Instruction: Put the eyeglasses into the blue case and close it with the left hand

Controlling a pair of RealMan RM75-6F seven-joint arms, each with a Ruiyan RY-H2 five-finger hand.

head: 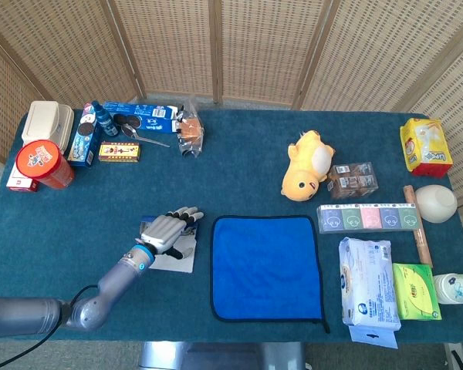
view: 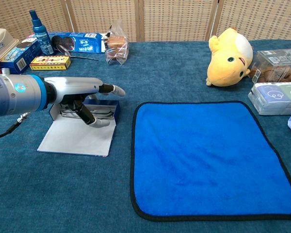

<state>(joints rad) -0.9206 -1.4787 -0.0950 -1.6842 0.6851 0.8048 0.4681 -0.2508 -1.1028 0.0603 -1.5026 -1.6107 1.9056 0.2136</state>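
The left robot hand (view: 82, 94) reaches over the open blue case (view: 77, 133), fingers stretched flat and spread, thumb (view: 94, 120) angled down inside, gripping nothing. The eyeglasses (view: 104, 112) lie in the case's tray. The case sits on the bench (view: 165, 73) just left of a blue cloth (view: 208, 155).

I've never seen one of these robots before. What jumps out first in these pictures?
Probably the metal left hand near the table's left front, fingers stretched over an open blue case with eyeglasses inside. Beside it lies a bright blue cloth in the middle, and a yellow plush toy sits farther back on the right.
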